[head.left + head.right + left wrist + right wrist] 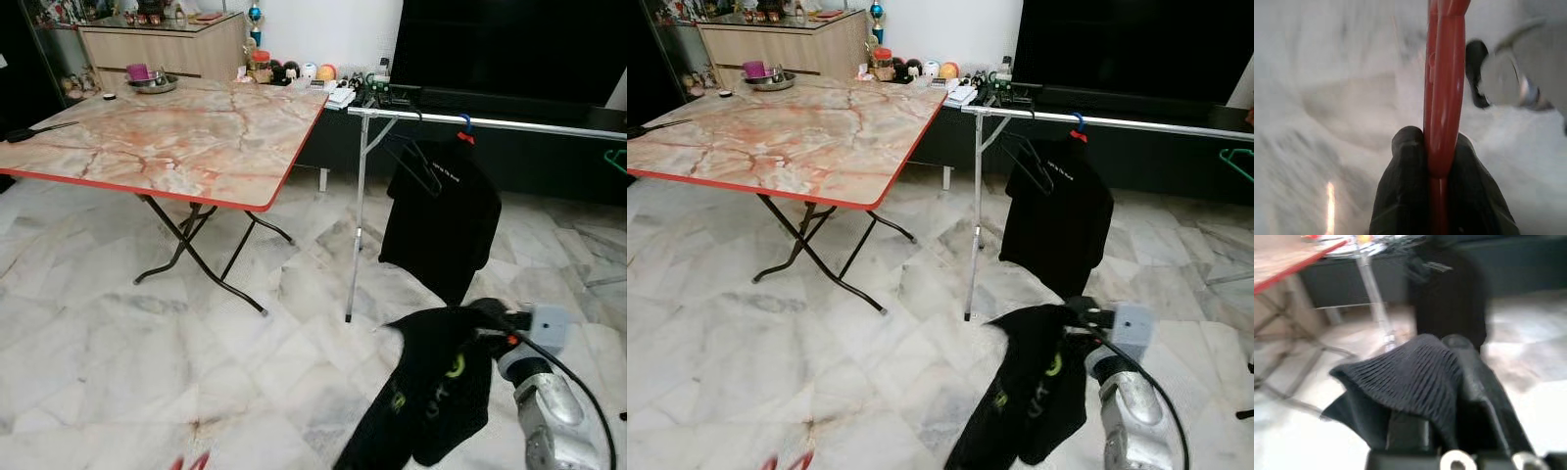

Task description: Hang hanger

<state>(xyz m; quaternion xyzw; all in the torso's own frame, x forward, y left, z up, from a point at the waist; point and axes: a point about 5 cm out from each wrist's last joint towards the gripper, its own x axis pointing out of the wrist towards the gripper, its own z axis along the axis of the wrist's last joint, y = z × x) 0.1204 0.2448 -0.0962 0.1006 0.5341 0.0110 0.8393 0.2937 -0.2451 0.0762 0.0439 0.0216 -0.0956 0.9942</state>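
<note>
Near left: left gripper [1437, 191] fingers clenched on thin red plastic hanger [1444, 88]; judged light, stiff, slick.
Near right: right gripper [490, 318] grasps limp black mesh garment [431, 392].
Far right: silver clothes rail [490, 122] carrying hung black T-shirt [441, 220].

A folding table [167, 132] shows a cream top veined in orange-pink marble pattern, edged in red, on black legs, above a white floor [118, 372] of grey-veined marble tiles. A black T-shirt [441, 220] with small white lettering hangs from a silver rail [490, 122] (its hanger hook blue and red), while a black garment [431, 392] with yellow-green markings drapes over the right gripper [490, 315], whose arm is silver. A glossy red hanger [1442, 98] sits between the black fingers [1405, 196] of the left gripper [1437, 161].
</note>
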